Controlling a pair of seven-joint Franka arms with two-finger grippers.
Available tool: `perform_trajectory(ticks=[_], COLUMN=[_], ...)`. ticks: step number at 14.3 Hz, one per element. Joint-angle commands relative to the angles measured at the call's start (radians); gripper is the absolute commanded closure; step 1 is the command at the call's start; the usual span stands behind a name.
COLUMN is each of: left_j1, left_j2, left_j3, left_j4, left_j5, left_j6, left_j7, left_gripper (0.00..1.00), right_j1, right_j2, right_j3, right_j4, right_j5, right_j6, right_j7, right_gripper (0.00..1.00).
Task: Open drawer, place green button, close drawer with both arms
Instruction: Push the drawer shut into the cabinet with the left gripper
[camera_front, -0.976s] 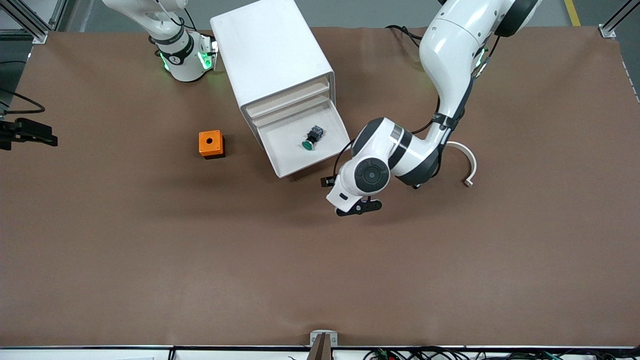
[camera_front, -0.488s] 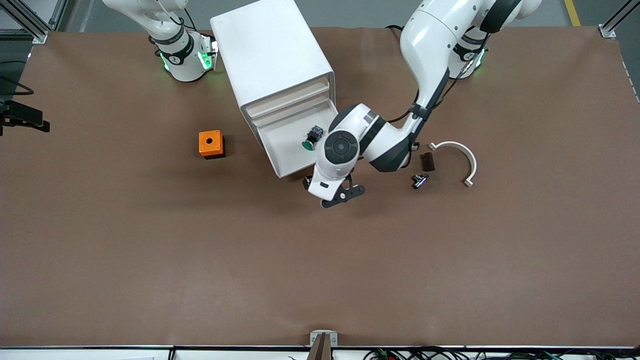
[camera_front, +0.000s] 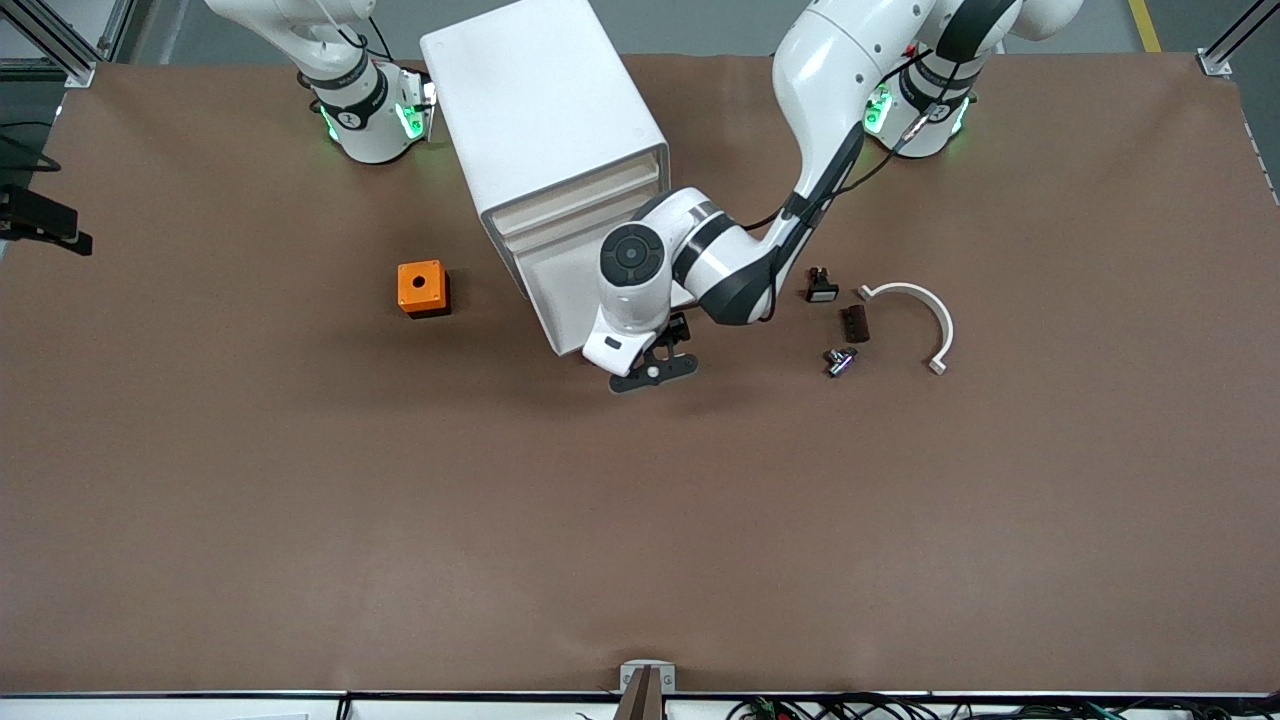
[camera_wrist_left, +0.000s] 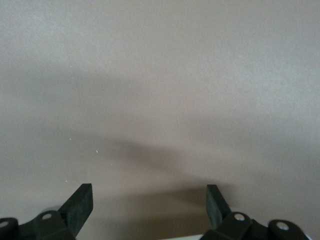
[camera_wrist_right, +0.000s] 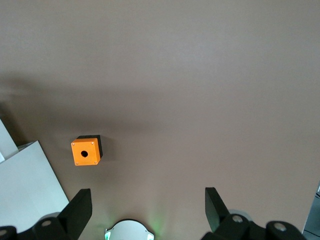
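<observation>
Drawer (camera_front: 560, 300): shallow white tray, pulled out of the white cabinet (camera_front: 540, 110), open, its front toward the front camera. My left arm's wrist covers much of the tray. Button hidden; cannot see it. Drawer sits beside the orange box (camera_front: 421, 287), toward the left arm's end.

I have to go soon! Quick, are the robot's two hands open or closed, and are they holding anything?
Left gripper: open, holding nothing, over the table in front of the drawer.
Right gripper: open, holding nothing, waiting.

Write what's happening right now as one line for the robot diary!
drawer: open | button: hidden by arm | left hand: open, empty, by drawer front | right hand: open, waiting
</observation>
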Motion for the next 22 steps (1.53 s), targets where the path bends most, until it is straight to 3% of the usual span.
perform_trajectory(ticks=[1, 6, 9, 14, 22], left_j1=[-0.030, -0.043, -0.044, -0.073, -0.106], left_j2=[0.017, 0.018, 0.026, 0.038, 0.041], left_j3=[0.008, -0.001, -0.003, -0.004, -0.044], left_j4=[-0.002, -0.005, -0.003, -0.020, -0.051], left_j5=[0.024, 0.006, -0.089, -0.269, -0.359], left_j6=[0.015, 0.016, 0.016, 0.016, 0.005], left_j7=[-0.014, -0.003, 0.003, 0.003, -0.005], left_gripper=[0.00, 0.00, 0.00, 0.00, 0.00], right_j1=[-0.002, -0.008, -0.013, -0.030, -0.050], right_j2=[-0.112, -0.198, -0.264, -0.268, -0.259], right_j3=[0.006, 0.003, 0.004, 0.020, 0.043], right_j4=[-0.154, -0.277, -0.373, -0.378, -0.346], right_j5=[0.012, 0.012, 0.012, 0.012, 0.012], right_j6=[0.075, 0.128, 0.190, 0.201, 0.191], right_j7=[-0.001, -0.001, 0.002, 0.036, 0.039], right_gripper=[0.00, 0.00, 0.00, 0.00, 0.00])
